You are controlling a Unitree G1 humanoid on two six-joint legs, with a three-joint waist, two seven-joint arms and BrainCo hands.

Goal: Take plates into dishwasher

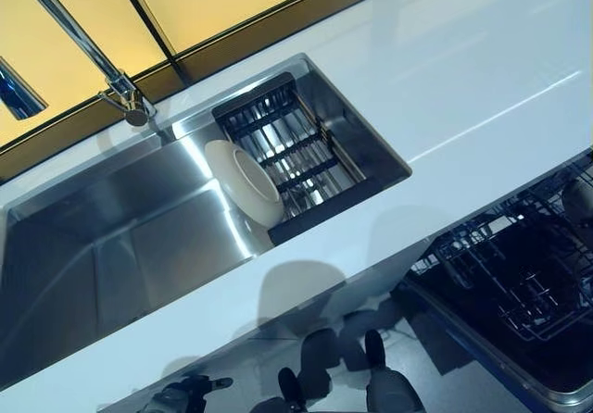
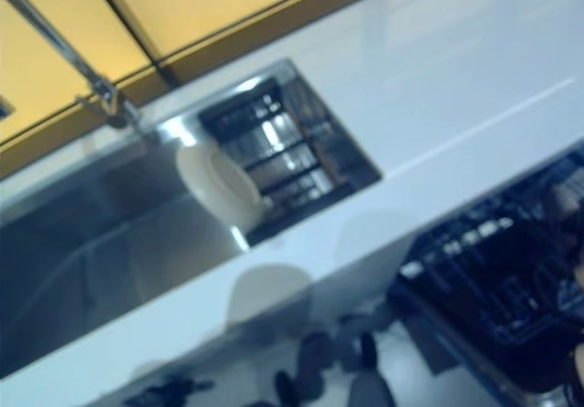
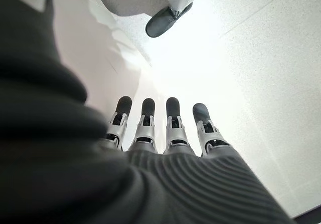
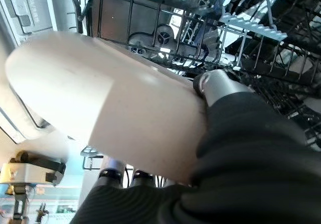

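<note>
Plates: two; one plate (image 1: 244, 182) leaned in sink (image 1: 111, 237), one cream plate (image 4: 105, 103) clasped by right hand (image 4: 220, 86) over dishwasher rack (image 4: 241, 28)
Left hand (image 3: 160, 128): fingers straight, empty

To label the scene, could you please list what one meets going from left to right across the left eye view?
Faucet → sink basin → white plate leaning in the sink → black drying rack → bare white countertop → open dishwasher rack at the lower right.

bare counter (image 1: 445, 89) – open sink basin (image 1: 111, 246) – 1 plate (image 1: 243, 181) against the drain rack (image 1: 296, 149)
</note>
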